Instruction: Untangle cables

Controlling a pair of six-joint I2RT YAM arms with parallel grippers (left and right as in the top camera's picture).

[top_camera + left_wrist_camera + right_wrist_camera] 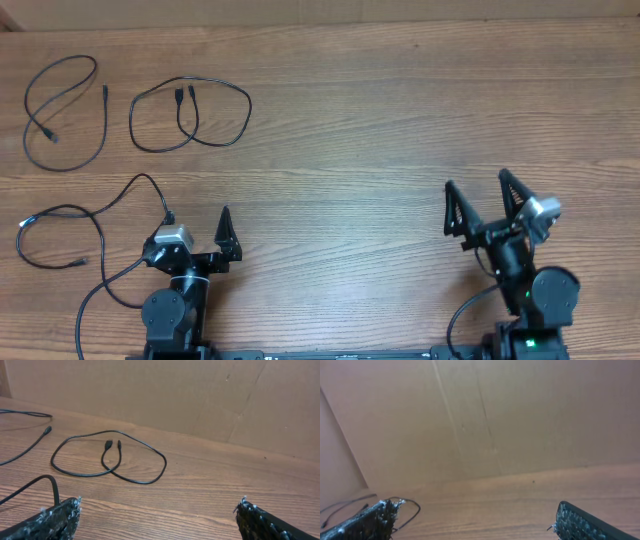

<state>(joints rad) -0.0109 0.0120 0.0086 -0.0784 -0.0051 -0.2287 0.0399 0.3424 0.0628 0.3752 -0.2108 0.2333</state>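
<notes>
Three thin black cables lie apart from one another on the left half of the wooden table [360, 130]. One cable [103, 130] loops at the far left. A second cable [249, 110] forms a loop beside it, with both plugs inside; it also lies ahead in the left wrist view [164, 464]. The third cable [60, 209] runs along the near left, ending close to my left gripper [197, 222]. That gripper [159, 505] is open over bare wood. My right gripper [476, 180] is open too, far from every cable, with nothing between its fingers [472, 515].
A brown cardboard wall [200, 395] closes off the far side of the table. Thicker black wires [95, 300] trail from the arm bases at the near edge. In the right wrist view a cable loop [418, 508] shows far off behind the left finger.
</notes>
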